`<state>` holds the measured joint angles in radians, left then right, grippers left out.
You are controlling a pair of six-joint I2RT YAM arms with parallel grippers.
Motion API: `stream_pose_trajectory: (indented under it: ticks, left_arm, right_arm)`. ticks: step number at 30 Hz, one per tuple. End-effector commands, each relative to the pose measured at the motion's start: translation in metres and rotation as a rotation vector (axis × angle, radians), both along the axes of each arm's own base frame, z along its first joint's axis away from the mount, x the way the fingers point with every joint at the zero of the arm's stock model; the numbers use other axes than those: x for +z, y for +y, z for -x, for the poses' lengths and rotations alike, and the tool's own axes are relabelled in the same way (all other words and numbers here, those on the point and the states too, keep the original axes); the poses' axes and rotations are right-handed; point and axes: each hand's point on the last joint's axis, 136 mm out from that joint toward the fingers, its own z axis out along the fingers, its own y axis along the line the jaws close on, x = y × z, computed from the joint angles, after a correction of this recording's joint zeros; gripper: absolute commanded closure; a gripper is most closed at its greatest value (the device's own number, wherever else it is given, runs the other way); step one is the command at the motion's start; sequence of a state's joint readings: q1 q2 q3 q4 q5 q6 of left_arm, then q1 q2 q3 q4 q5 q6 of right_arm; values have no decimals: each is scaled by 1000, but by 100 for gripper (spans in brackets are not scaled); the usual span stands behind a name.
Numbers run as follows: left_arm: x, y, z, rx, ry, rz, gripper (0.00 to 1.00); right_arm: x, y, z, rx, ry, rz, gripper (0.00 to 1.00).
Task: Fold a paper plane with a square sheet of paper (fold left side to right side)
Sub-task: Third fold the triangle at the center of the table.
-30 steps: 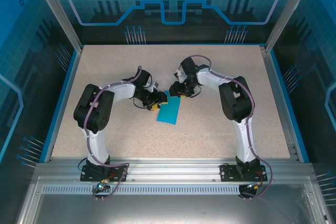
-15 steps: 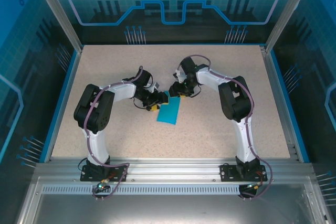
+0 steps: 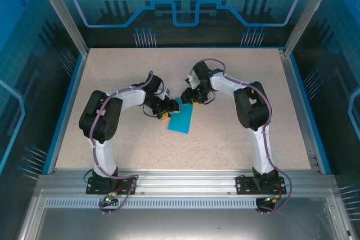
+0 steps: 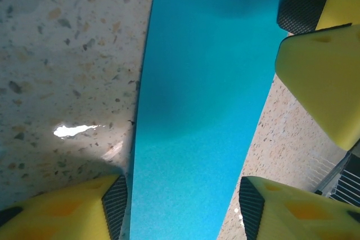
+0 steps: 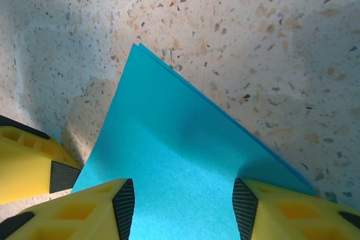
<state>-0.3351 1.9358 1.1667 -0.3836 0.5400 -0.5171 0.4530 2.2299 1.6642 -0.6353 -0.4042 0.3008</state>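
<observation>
The square sheet of paper (image 3: 181, 119) lies doubled into a narrow rectangle at the middle of the speckled tabletop (image 3: 236, 139). Its long axis runs almost up and down the top view, with the upper end leaning slightly right. In the right wrist view one two-layered corner points up the frame.

The left end effector (image 3: 164, 112) sits at the sheet's upper left edge, released, its yellow fingers (image 4: 67, 212) astride the strip. The right end effector (image 3: 189, 99) sits over the upper end, partly open, and the paper's edges run under both fingers. Whether the tips press the paper I cannot tell.

Both arms bend inward at the elbow. Bare tabletop surrounds the sheet, and the blue rim (image 3: 66, 105) is well apart.
</observation>
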Motion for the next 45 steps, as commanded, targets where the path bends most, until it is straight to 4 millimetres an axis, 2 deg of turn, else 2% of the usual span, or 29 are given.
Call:
stream_pose_trajectory:
  ticks: [1, 11, 20, 22, 26, 30, 34, 38, 42, 45]
  left_arm:
    - [2, -6, 4, -20, 8, 15, 44]
    - [6, 3, 8, -17, -14, -31, 57]
    - [1, 6, 14, -24, -5, -43, 77]
    - [-1, 6, 15, -28, 0, -47, 81]
    - [-6, 3, 21, -35, 14, -48, 88]
    - [-6, -3, 26, -25, 34, -32, 93]
    - [-4, -8, 35, -1, 69, -31, 95]
    - [1, -13, 43, 21, 102, -32, 97]
    - [6, -17, 48, 42, 130, -32, 98]
    - [8, -18, 49, 54, 149, -33, 98]
  right_arm:
    - [-12, 5, 10, 35, 41, 0, 47]
    - [-13, 5, 10, 36, 39, 1, 47]
    - [-8, 6, 7, 36, 23, -8, 45]
    - [-2, 7, 5, 35, 9, -20, 43]
    - [23, 6, -1, 40, -66, -46, 38]
    - [49, -8, -1, 56, -165, -19, 27]
    - [64, -27, 19, 90, -249, 20, 24]
    - [72, -42, 61, 160, -356, 63, 24]
    - [74, -41, 104, 260, -527, 150, 24]
    - [77, -28, 131, 347, -679, 218, 25]
